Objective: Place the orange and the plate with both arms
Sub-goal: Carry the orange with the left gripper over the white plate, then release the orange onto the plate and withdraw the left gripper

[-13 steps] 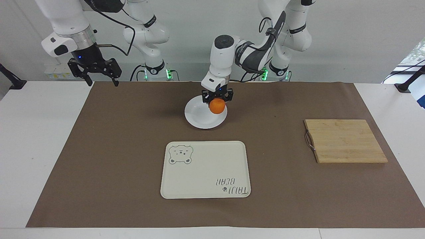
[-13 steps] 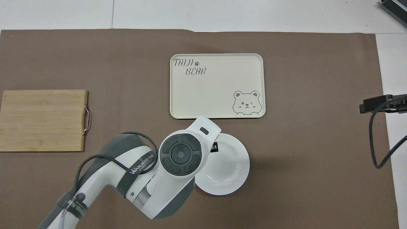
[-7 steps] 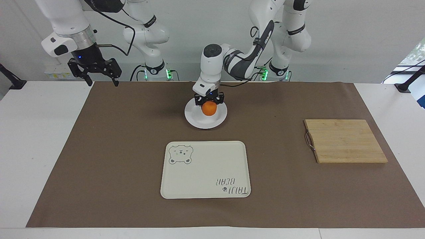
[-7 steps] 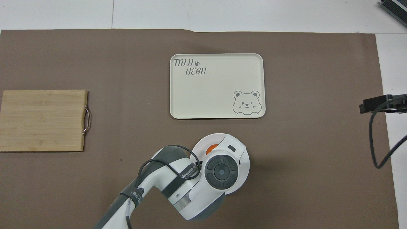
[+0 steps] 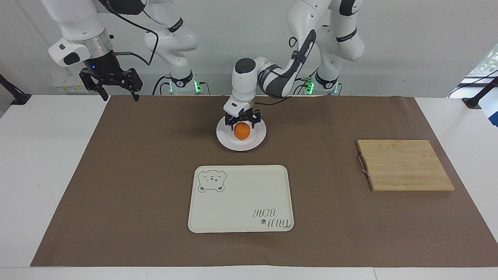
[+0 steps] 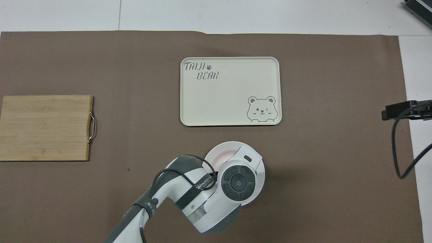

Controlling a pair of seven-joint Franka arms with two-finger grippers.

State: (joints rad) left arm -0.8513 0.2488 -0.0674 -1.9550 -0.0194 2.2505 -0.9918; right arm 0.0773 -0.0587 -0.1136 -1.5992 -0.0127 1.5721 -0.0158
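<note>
- So the orange (image 5: 242,131) is on the plate (image 5: 256,140) now, sitting about in the middle, and that plate is on the brown mat (image 5: 116,186) on the robots' side of the bear tray (image 5: 241,198).
- My left gripper (image 5: 242,121) is right over the orange with its fingers apart around it, so I'd call that the drop-off: orange part looks done.
- What's left, I reckon: backing the left arm off, then getting the plate moved with the orange on it, probably onto the tray.
- My right gripper (image 5: 116,87) waits up over the mat's edge at its own end of the bench, fingers apart, nothing in them.
- Versus a second ago: the orange was hanging clamped over the plate's edge; now it's lower and centred, and the grip has let go.
- Tray and cutting board (image 5: 404,165) haven't budged.
</note>
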